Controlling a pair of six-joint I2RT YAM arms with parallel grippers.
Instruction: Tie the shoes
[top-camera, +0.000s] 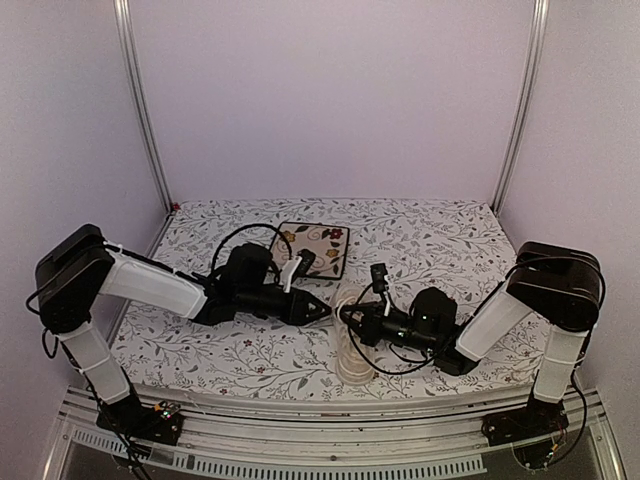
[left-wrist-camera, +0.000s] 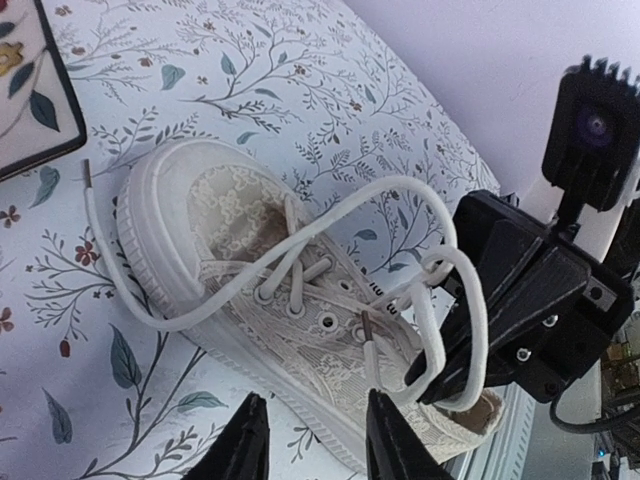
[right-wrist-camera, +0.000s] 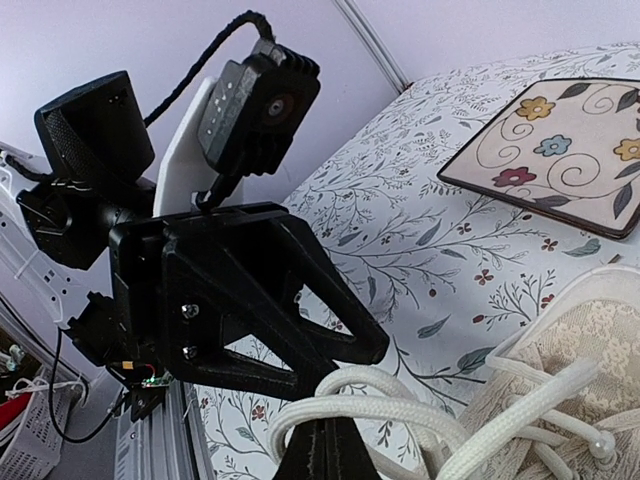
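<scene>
The cream sneaker (left-wrist-camera: 250, 240) lies on the floral cloth at the near edge, between the two arms; it also shows in the top view (top-camera: 352, 352) and the right wrist view (right-wrist-camera: 590, 400). My left gripper (left-wrist-camera: 315, 440) is open beside the shoe's side, with nothing between its fingers. A free lace end with a brown tip (left-wrist-camera: 368, 330) hangs just above its right finger (left-wrist-camera: 395, 440). My right gripper (right-wrist-camera: 330, 455) is shut on a loop of cream lace (right-wrist-camera: 400, 405) and holds it up over the shoe's heel end. In the left wrist view that gripper (left-wrist-camera: 520, 290) has the loop (left-wrist-camera: 470, 300) draped round its tip.
A square floral plate with a dark rim (top-camera: 313, 247) lies behind the shoe, also in the right wrist view (right-wrist-camera: 555, 150). The other lace end (left-wrist-camera: 90, 200) trails on the cloth past the toe. The table's metal front rail (top-camera: 330, 420) runs just below the shoe.
</scene>
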